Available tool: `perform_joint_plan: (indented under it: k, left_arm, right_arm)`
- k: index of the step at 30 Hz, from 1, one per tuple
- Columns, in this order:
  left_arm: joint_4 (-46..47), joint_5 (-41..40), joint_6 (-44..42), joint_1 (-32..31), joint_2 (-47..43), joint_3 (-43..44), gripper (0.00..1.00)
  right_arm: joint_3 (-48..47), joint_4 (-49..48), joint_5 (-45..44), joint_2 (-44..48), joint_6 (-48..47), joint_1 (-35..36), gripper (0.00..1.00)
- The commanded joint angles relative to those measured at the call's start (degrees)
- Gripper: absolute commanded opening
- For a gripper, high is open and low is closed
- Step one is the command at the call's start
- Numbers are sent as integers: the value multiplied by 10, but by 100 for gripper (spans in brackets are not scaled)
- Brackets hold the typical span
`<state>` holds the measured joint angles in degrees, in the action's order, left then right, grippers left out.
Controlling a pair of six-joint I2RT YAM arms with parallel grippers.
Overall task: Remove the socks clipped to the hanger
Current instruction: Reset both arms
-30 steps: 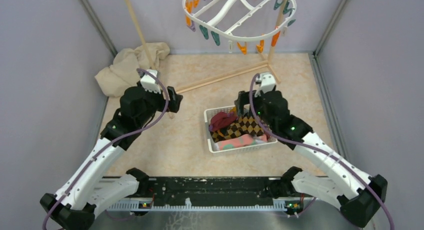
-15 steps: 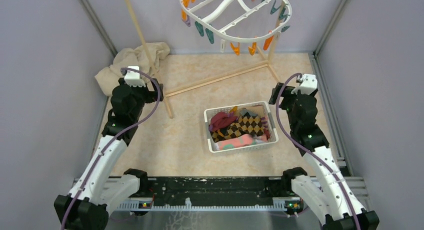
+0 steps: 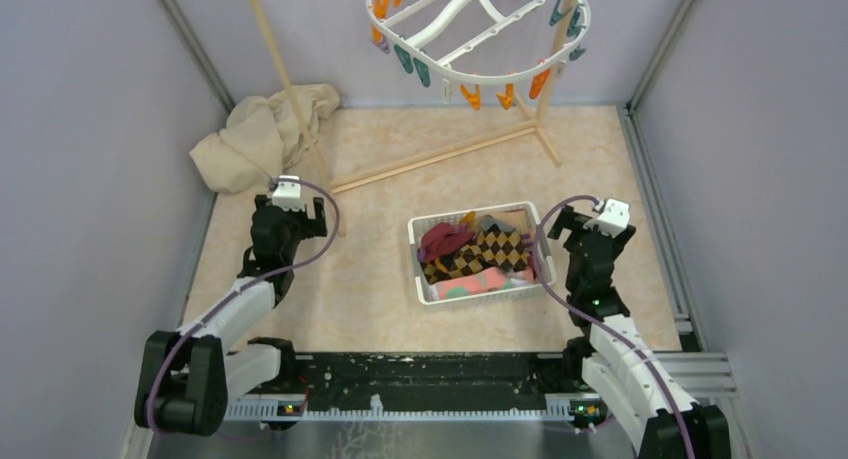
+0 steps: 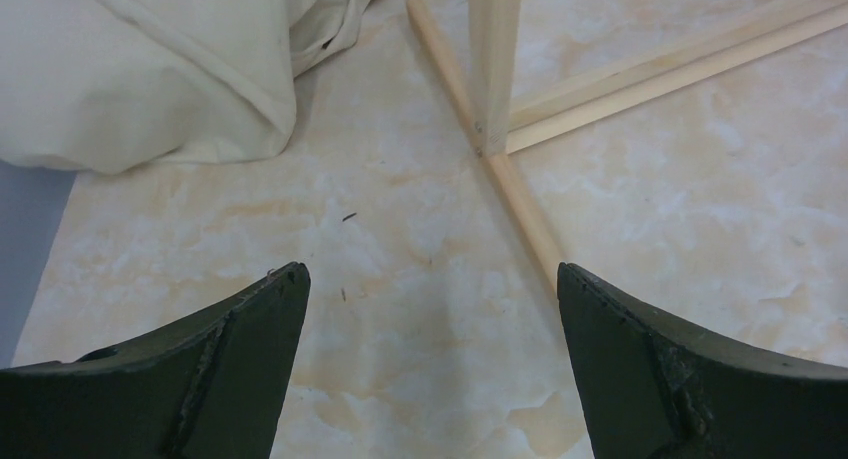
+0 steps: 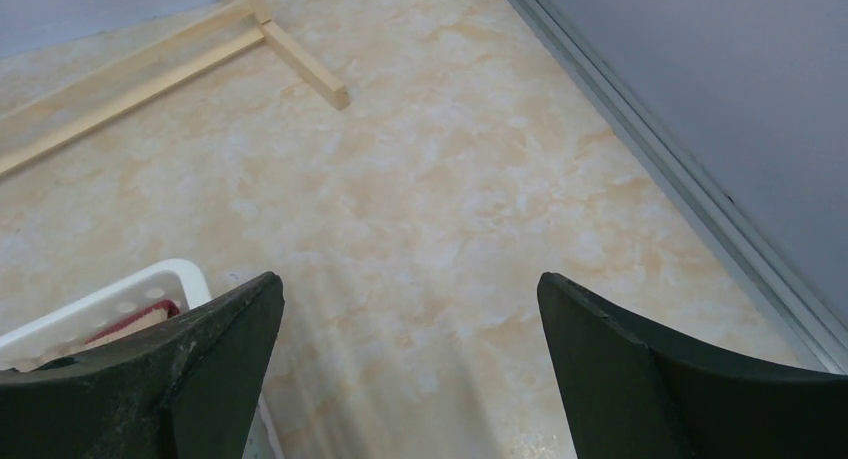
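Top external view: the white plastic oval drying hanger (image 3: 490, 79) hangs at the back from the pale wooden pole rack (image 3: 430, 159), and I can spot no sock on any of its orange, teal and purple pegs. The small mixed-colour fabric socks (image 3: 478, 254) lie heaped in the white rectangular mesh basket (image 3: 414, 259) on the marbled beige bench (image 3: 370, 279), between the two arms.

Both arms sit low and reach forward over the bench. The left end effector (image 4: 430, 289) has its jaws spread wide over bare bench near the rack's foot, holding nothing. The right end effector (image 5: 410, 289) is just as wide and empty, just beside the basket's corner.

The unclipping looks finished to me, so what's left is likely parking. Doing that well means keeping clear of the rack foot and the basket rim.

Counted:
- one hanger
- roughly a dozen pegs visible
- zero socks clipped
- at least four socks in the heap
- one basket
- one rack
- one crumpled cream cloth (image 3: 255, 139)
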<state>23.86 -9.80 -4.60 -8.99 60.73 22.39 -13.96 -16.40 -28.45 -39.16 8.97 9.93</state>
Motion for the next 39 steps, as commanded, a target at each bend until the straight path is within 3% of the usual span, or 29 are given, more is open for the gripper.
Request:
perform_joint_plan:
  k: [1, 6, 9, 12, 19, 23, 27, 39]
  left_arm:
    - [136, 52, -10, 42, 37, -35, 99]
    - [273, 141, -17, 85, 98, -96, 99]
    - [301, 214, -8, 122, 143, -96, 99]
    - [284, 217, -5, 126, 171, -68, 99]
    - [350, 238, 3, 132, 202, -69, 99]
    - [351, 267, 0, 132, 205, -67, 99]
    - [372, 264, 4, 132, 189, -87, 99]
    - [368, 289, 0, 131, 181, -91, 99]
  right_arm:
    - [41, -176, -20, -22, -22, -5, 99]
    - [75, -324, -31, -114, -52, -6, 99]
    - [94, -420, -45, -193, -58, -6, 99]
    - [110, -513, -47, -260, -60, -7, 99]
    - [133, -719, -55, -408, -84, -7, 99]
    - [133, -689, -22, -394, -84, -7, 99]
    - [183, -817, 19, -441, -107, -7, 99]
    - [157, -800, 38, -468, -118, -7, 99]
